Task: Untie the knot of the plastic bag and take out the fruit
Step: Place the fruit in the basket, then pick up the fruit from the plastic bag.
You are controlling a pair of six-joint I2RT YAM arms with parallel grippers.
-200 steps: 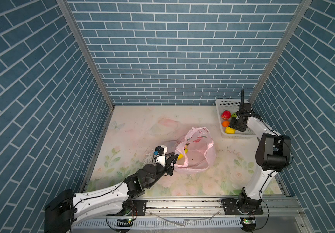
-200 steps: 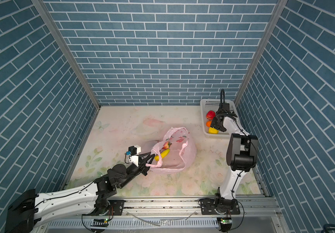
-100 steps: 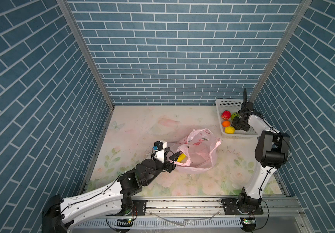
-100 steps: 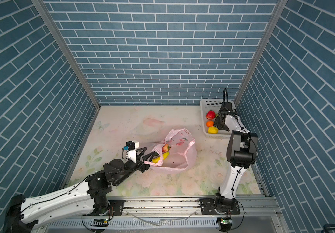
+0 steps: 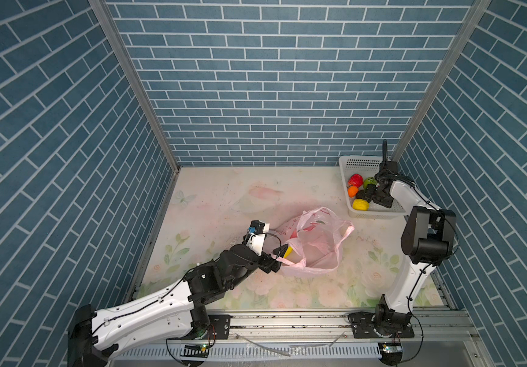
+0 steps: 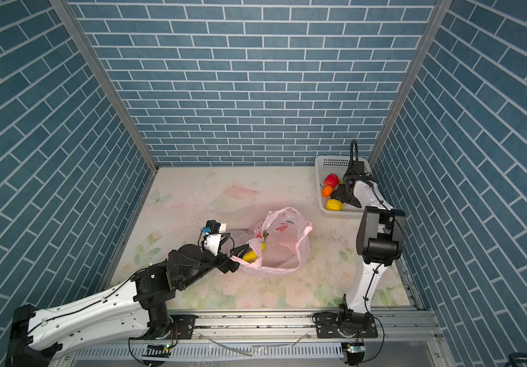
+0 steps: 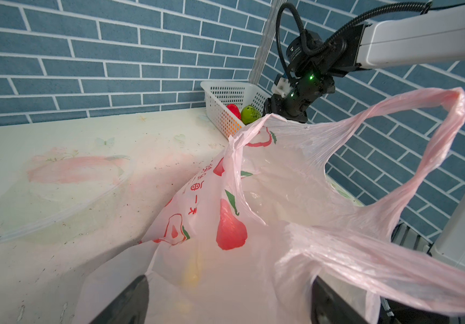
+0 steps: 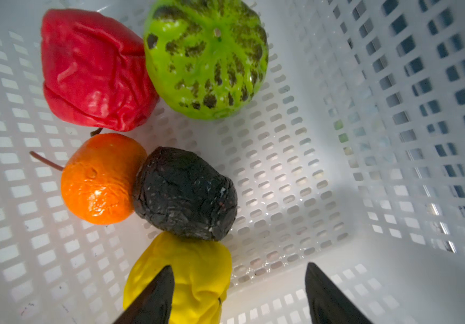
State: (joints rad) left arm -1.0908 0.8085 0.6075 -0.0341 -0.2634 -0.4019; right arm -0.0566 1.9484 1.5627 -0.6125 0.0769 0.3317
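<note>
The pink plastic bag point(image 5: 316, 241) point(image 6: 282, 244) lies mid-table with its mouth agape and its handles loose; no knot shows. A yellow fruit point(image 5: 288, 251) point(image 6: 251, 255) sits inside near the mouth. My left gripper point(image 5: 276, 259) point(image 7: 229, 303) is open at the bag's left edge, with bag film point(image 7: 281, 196) draped between its spread jaws. My right gripper point(image 5: 371, 193) point(image 8: 239, 294) hangs open inside the white basket point(image 5: 363, 162) point(image 8: 394, 140), above red point(image 8: 93, 70), green point(image 8: 206, 56), orange point(image 8: 99, 179), dark point(image 8: 183, 193) and yellow point(image 8: 192, 275) fruit.
The basket stands in the far right corner against the blue brick walls. A pale printed outline lies on the floral tabletop point(image 5: 224, 197) left of the bag. A metal rail point(image 5: 287, 321) runs along the front edge.
Both grippers have opened wider. The bag's mouth has spread and one handle has swung out to the right. The right gripper has stayed over the basket.
</note>
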